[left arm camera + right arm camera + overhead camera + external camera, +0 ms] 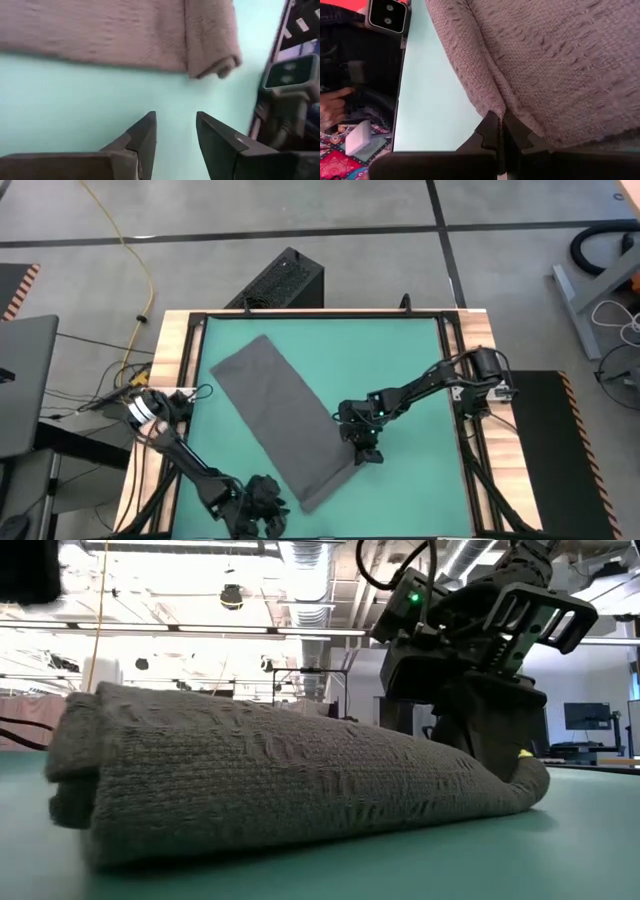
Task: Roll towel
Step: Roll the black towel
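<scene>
a wide tabletop [190, 330] with pale wooden edges carried a teal green mat [400, 370] over most of its surface. on the mat lay the towel [280, 415], a long strip of plain dark grey woven cloth, folded double and set on a slant from the far left toward the near middle. the right arm's dark two-fingered pincer [362, 452] sat at the towel's near right edge, its fingers clenched on a pinch of the cloth's edge [496, 107]. the left arm's pincer [176, 131] hovered over bare mat near the towel's near corner [215, 67], released and grasping nothing. judging from this, the roll itself had already begun; the step in hand looked like gripping an end. the next move would likely call for lifting that edge and turning it over again onto the cloth.
</scene>
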